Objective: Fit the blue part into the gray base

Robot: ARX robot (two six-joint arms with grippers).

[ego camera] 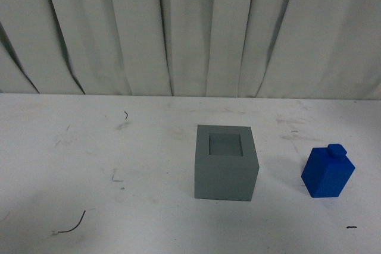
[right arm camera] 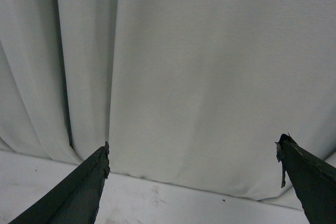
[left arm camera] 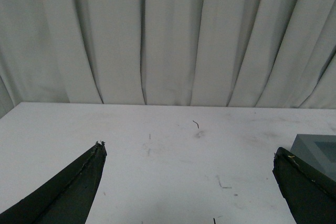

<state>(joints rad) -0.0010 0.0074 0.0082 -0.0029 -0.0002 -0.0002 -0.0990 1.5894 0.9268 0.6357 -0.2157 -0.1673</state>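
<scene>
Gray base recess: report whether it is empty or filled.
Empty. The front view shows the bare floor of the recess in the gray base, and the blue part stands apart on the table to its right.

Left pincer (left arm camera: 189, 149) and right pincer (right arm camera: 193, 142), both spread wide

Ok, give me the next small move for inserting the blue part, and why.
Probably lower the right gripper toward the blue part: it stands untouched to the right of the gray base, whose recess is empty, and that gripper is open, facing only curtain.
</scene>
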